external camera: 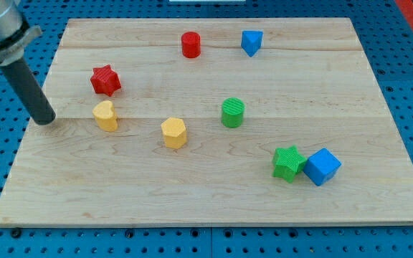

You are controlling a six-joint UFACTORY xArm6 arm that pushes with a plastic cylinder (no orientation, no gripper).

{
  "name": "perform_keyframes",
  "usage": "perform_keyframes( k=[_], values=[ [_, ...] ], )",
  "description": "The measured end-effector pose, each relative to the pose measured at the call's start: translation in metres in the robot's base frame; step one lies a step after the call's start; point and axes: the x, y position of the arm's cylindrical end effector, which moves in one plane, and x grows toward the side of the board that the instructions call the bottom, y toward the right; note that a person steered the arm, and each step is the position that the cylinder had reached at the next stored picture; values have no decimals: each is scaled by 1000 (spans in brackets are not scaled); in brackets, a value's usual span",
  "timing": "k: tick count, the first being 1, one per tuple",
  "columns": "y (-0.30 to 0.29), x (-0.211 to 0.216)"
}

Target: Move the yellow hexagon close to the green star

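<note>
The yellow hexagon [173, 132] lies left of the board's middle. The green star [288, 163] lies at the lower right, touching a blue cube [323, 166] on its right. My tip [45, 120] moves over the board near its left edge, well to the left of the hexagon. A yellow heart-shaped block [106, 115] sits between my tip and the hexagon.
A red star [105, 79] lies above the yellow heart. A red cylinder [191, 44] and a blue triangular block [251, 41] lie near the top edge. A green cylinder [232, 112] stands right of the hexagon. The wooden board [214, 208] sits on a blue pegboard.
</note>
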Motion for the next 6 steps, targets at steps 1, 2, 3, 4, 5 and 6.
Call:
perform_keyframes(
  k=[1, 2, 3, 4, 5, 6],
  values=[
    [63, 2],
    [160, 46],
    [238, 61],
    [216, 62],
    [212, 62],
    [295, 62]
  ],
)
